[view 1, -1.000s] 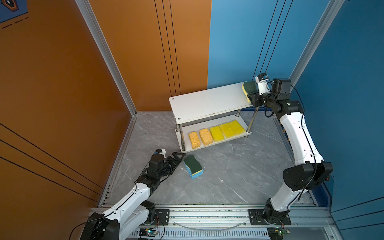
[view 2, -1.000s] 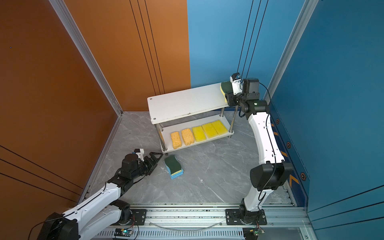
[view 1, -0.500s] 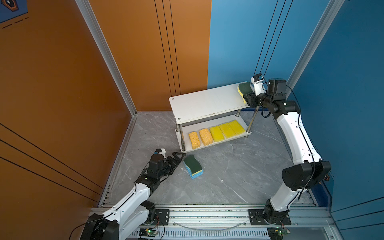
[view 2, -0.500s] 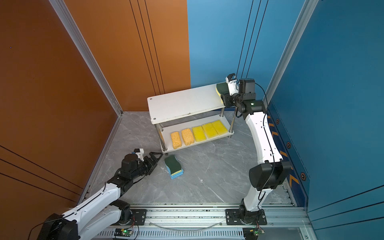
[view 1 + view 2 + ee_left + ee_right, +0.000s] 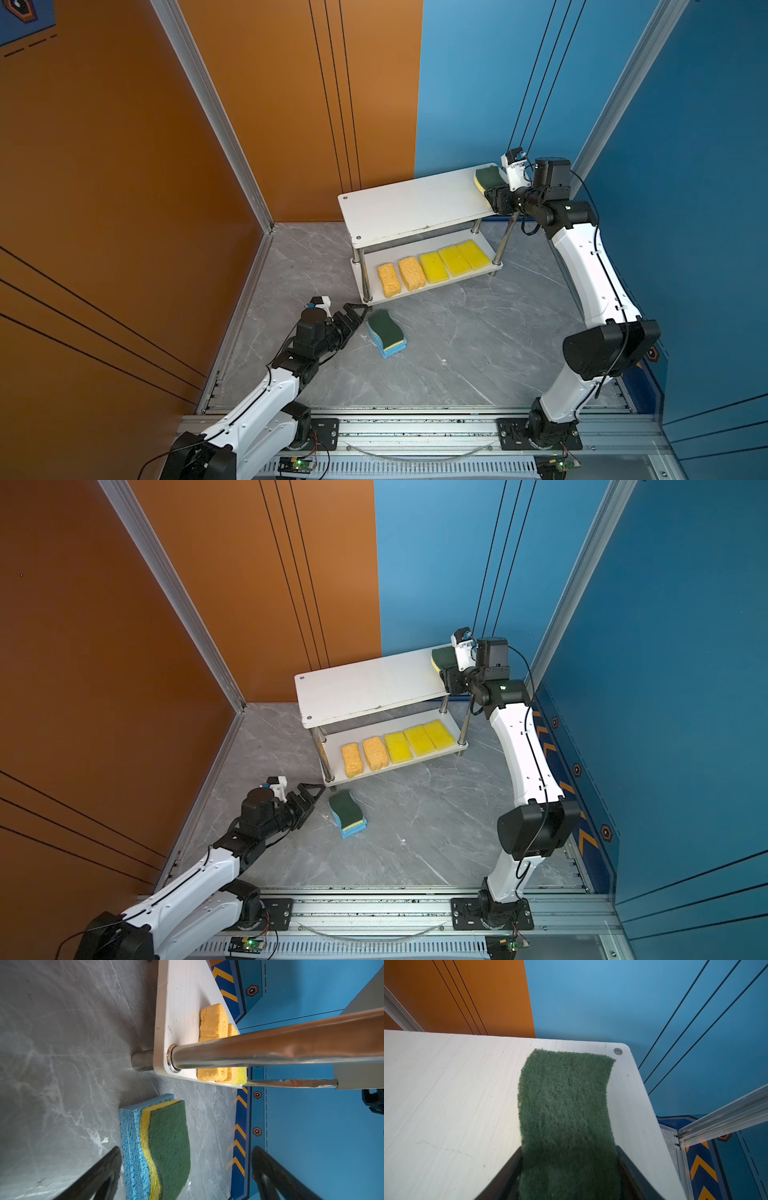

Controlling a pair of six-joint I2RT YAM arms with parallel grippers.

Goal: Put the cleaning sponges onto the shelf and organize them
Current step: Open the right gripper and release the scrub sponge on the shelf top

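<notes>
The two-tier shelf (image 5: 415, 208) is stood at the rear of the grey marbled floor (image 5: 457, 353). On its top board, a green-topped sponge (image 5: 564, 1095) is laid flat at the right rear corner, just inside the corner screw (image 5: 618, 1051). The right gripper (image 5: 568, 1148) is held at the front end of that sponge, with one black finger at each long side. The sponge is not seen to be squeezed, and whether it is gripped or only flanked cannot be told.

On the lower board (image 5: 182, 1001), five sponges are lined up side by side. An orange porous sponge (image 5: 389, 280) is placed nearest the left end and a second orange sponge (image 5: 411, 273) beside it, followed by three yellow sponges (image 5: 455, 261) running to the right end.

On the floor, just in front of the shelf's front left post (image 5: 362, 270), a second green-topped sponge (image 5: 385, 326) is stacked on a light blue sponge (image 5: 131, 1147). The left gripper (image 5: 356, 316) is held low just left of this stack, its jaws spread wide and kept apart from it.
</notes>
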